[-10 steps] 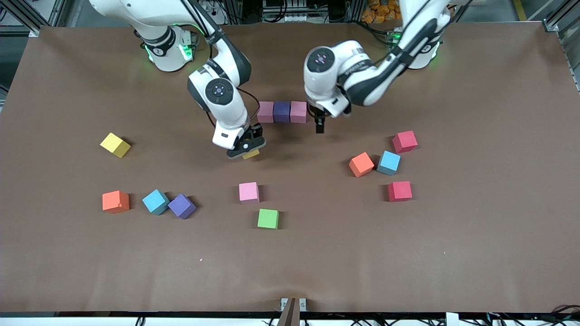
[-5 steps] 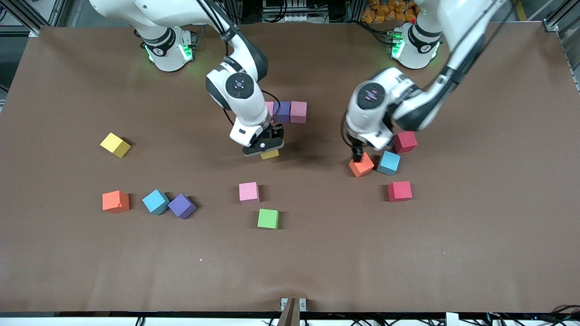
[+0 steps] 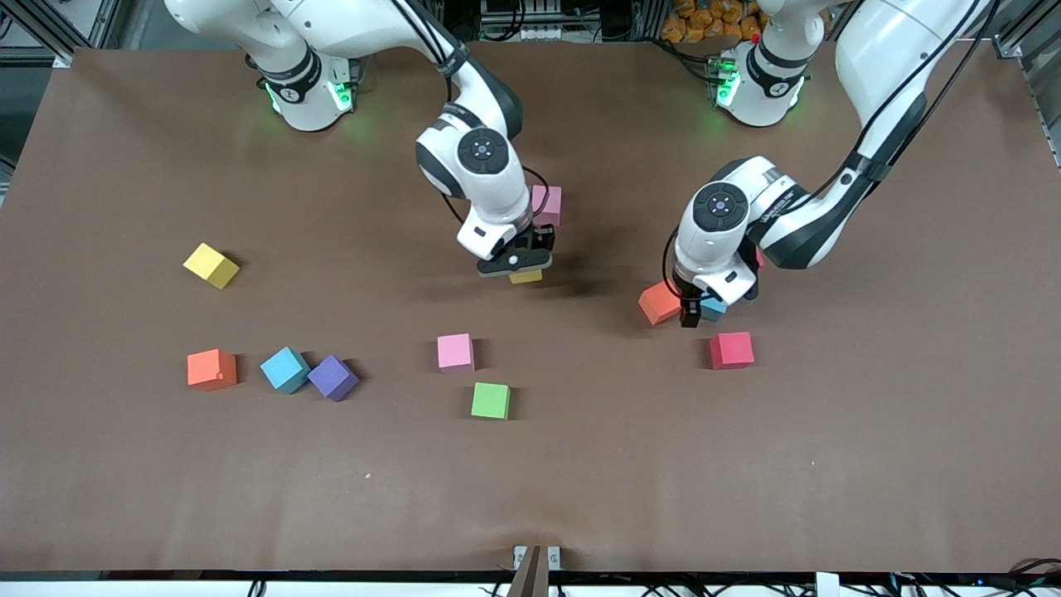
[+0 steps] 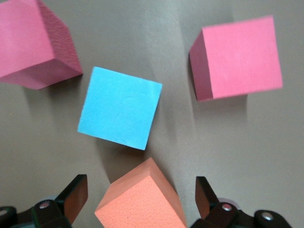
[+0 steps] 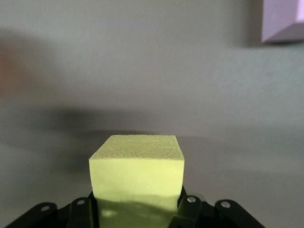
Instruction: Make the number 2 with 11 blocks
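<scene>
My right gripper [image 3: 515, 267] is shut on a yellow block [image 3: 526, 277] and holds it above the table beside the row of blocks. Of that row only a pink block [image 3: 548, 205] shows past the arm. In the right wrist view the yellow block [image 5: 137, 173] fills the jaws. My left gripper [image 3: 686, 313] is open, low over an orange block [image 3: 658, 303] beside a light blue block [image 3: 712, 310]. In the left wrist view the orange block [image 4: 142, 202] lies between the open fingers [image 4: 76, 197], with the light blue block [image 4: 119, 108] just past it. No digit 2 shows.
A red block [image 3: 731, 349] lies near the left gripper; a second one [image 4: 33, 42] is mostly hidden by the arm. Loose yellow [image 3: 210, 265], orange [image 3: 211, 369], light blue [image 3: 285, 369], purple [image 3: 333, 377] and pink [image 3: 455, 351] blocks and a green cube [image 3: 490, 400] lie apart.
My right gripper carried the yellow block toward the left arm's end, covering most of the row. My left gripper moved from the row down to the orange block.
</scene>
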Available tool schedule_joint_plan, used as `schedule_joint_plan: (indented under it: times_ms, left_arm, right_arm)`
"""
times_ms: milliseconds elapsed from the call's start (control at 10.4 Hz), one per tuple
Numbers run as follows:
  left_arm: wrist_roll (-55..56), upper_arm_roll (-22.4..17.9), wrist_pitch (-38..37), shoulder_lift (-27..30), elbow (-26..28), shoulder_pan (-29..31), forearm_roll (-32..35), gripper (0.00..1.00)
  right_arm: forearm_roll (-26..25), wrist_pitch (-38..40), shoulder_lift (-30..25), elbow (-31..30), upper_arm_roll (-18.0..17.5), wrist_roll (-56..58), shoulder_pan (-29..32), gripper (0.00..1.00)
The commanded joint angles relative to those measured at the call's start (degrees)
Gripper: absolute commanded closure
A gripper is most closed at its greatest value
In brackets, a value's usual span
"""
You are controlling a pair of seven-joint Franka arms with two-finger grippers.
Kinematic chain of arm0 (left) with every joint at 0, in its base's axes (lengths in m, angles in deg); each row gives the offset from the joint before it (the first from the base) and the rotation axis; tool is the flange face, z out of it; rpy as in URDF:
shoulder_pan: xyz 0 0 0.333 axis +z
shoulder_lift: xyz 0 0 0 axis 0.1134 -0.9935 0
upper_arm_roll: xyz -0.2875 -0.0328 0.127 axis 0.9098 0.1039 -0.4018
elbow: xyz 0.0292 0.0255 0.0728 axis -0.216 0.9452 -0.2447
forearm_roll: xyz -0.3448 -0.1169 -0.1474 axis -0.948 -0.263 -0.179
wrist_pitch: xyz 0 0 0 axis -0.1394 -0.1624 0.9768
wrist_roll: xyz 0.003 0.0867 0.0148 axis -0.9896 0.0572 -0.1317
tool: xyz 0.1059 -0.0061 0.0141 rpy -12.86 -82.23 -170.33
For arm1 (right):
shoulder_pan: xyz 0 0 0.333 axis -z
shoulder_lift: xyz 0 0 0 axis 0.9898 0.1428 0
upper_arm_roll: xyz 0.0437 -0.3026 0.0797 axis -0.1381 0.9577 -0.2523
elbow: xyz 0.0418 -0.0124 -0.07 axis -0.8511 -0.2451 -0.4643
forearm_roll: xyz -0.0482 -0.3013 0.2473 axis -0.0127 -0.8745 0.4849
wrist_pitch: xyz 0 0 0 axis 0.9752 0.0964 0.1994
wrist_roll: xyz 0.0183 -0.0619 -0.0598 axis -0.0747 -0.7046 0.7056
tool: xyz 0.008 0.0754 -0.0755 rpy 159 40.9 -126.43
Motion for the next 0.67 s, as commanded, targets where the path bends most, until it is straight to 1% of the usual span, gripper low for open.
schedule_joint_plan:
  times_ms: [0,386,578]
  left_arm:
    - [-9.89,1.04,2.01,-1.51,-0.07,1.45,1.53,0.0]
    - [-21.94,1.05,5.36,-3.01,-0.07,1.8,1.44,0.0]
    - [-28.27,0.96,6.85,-3.01,-0.07,2.51,1.53,0.0]
  right_arm:
    - [0.23,0.88,1.0,1.4,0.62,-4.69,-3.07,0.84]
    - [-1.0,-0.08,3.1,0.96,0.71,-9.79,-4.83,0.84]
    - [-1.44,0.18,3.19,0.87,0.71,-10.86,-6.24,0.84]
